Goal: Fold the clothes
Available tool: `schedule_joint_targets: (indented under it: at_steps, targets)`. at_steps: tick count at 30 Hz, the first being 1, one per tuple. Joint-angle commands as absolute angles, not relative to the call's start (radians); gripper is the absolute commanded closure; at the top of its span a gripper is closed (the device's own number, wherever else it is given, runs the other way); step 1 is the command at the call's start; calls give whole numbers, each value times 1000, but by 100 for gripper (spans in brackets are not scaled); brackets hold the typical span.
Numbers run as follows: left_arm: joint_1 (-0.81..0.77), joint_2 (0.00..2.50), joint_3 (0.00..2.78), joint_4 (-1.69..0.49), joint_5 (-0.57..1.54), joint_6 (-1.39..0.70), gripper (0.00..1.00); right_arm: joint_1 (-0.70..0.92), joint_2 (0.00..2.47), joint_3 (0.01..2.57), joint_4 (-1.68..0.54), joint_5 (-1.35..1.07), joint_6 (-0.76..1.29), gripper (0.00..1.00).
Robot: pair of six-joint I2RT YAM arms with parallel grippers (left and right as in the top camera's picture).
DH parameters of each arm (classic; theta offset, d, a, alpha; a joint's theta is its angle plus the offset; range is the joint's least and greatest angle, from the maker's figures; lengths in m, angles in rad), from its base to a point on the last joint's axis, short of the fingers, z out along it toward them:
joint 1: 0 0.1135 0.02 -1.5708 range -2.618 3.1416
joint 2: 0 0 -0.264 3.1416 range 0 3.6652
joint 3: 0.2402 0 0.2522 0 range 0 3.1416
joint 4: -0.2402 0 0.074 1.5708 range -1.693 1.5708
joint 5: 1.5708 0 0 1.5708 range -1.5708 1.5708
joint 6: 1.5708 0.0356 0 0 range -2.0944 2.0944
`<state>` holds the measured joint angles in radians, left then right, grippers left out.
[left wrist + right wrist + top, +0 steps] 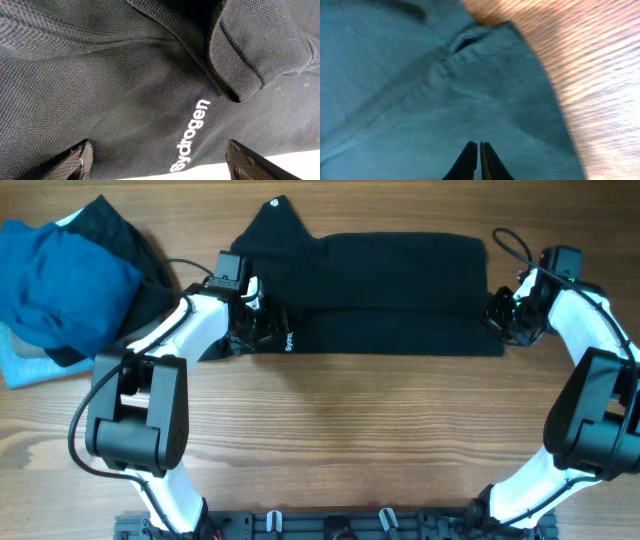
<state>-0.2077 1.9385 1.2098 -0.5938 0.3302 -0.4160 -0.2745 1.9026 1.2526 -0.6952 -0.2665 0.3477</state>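
The clothes [400,290], a black garment, lie in a long flat band across the far middle of the table, with a pointed flap and a small white logo [276,203] at the upper left. White lettering [192,135] runs near its lower left edge. My left gripper [262,330] sits at that left end, open, its fingertips [82,152] spread wide just over the fabric [125,90]. My right gripper [497,315] is at the right end, low over the cloth [420,100]. It [480,145] is shut, with nothing visible between its fingers.
A bright blue garment [60,285] is heaped at the far left on another dark garment [125,230] and a light blue cloth [30,365]. Bare wooden table [380,430] stretches in front of the clothes. A black cable [510,245] loops beside the right arm.
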Motion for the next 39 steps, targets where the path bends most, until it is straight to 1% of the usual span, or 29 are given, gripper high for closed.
schedule_joint_targets:
  at_steps: [1, 5, 7, 11, 14, 16, 17, 19, 21, 23, 27, 28, 34, 36, 37, 38, 39]
  targets:
    - [-207, 1977, 1162, -628, 294, -405, 14, -272, 1925, 1190, -699, -80, 287, 87]
    - [-207, 1977, 1162, -659, 294, -405, 14, -272, 1925, 1131, -641, -78, 261, 78]
    - [-207, 1977, 1162, -678, 293, -405, 14, -272, 1925, 1092, -601, -78, 260, 65]
    - [-207, 1977, 1162, -728, 287, -405, 14, -273, 1925, 1050, -610, -72, 206, 63]
    - [-207, 1977, 1162, -799, 231, -404, 15, -273, 1925, 1036, -707, 39, 253, 66]
    - [-207, 1977, 1162, -886, 218, -404, 17, -276, 1925, 1036, -783, 131, 314, 73]
    - [-207, 1977, 1162, -949, 218, -405, 19, -283, 1925, 1036, -819, 151, 324, 77]
    - [-207, 1977, 1162, -1013, 218, -405, 21, -297, 1925, 1036, -860, 150, 351, 79]
    - [-207, 1977, 1162, -1058, 218, -405, 23, -316, 1924, 1036, -905, 150, 385, 84]
    - [-207, 1977, 1162, -1079, 219, -405, 26, -327, 1924, 1036, -930, 150, 396, 86]
    - [-208, 1972, 1162, -1089, 219, -405, 27, -334, 1902, 1036, -954, 131, 395, 87]
    - [-207, 1965, 1163, -1089, 219, -405, 29, -334, 1887, 1036, -958, 131, 395, 87]
    - [-207, 1797, 1203, -1089, 219, -404, 30, -334, 1741, 1044, -937, 92, 374, 85]
    - [-207, 1723, 1246, -1062, 219, -397, 26, -334, 1671, 1057, -922, 36, 334, 83]
    - [-207, 1687, 1269, -1028, 218, -392, 17, -334, 1634, 1065, -914, 9, 321, 79]
    - [-207, 1660, 1291, -975, 218, -377, 12, -334, 1589, 1072, -897, -35, 297, 75]
    - [-207, 1649, 1312, -921, 218, -365, 9, -334, 1547, 1077, -876, -87, 271, 57]
